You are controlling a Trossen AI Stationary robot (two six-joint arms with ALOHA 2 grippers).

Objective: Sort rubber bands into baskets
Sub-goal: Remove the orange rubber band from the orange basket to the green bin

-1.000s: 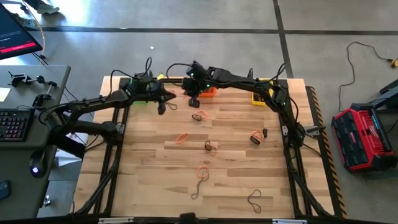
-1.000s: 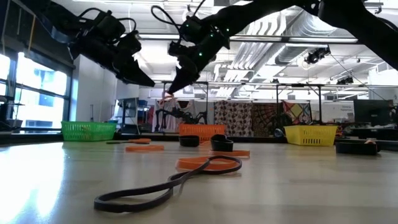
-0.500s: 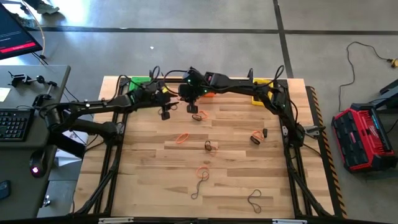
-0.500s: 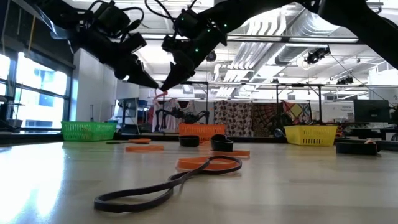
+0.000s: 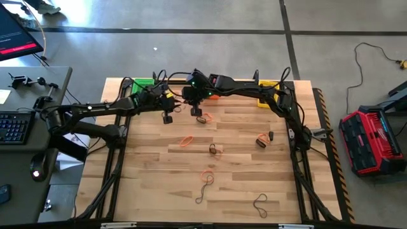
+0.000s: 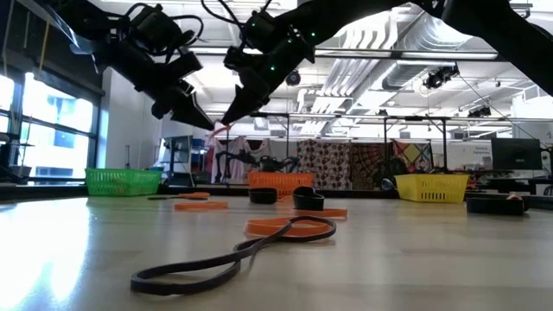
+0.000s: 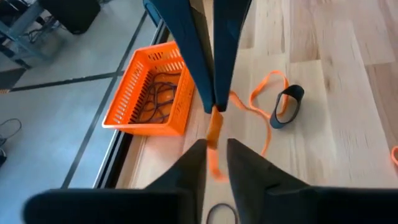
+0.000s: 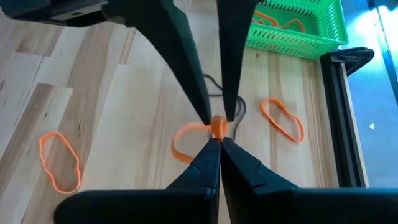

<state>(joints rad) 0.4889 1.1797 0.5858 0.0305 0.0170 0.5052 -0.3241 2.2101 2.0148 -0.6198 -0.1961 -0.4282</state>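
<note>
From above I see my left gripper [image 5: 173,106] and right gripper [image 5: 189,102] meeting tip to tip over the back edge, seemingly for a handover; in the right wrist view the right fingers pinch an orange rubber band [image 8: 218,126] with the left's slightly parted around it, green basket [image 8: 298,23] beyond, loose bands below.

No legible text anywhere.

Three baskets [image 6: 123,180] line the counter [image 5: 241,178] edge: green, orange, yellow. About a dozen rubber bands [image 5: 186,142] lie across the counter.
</note>
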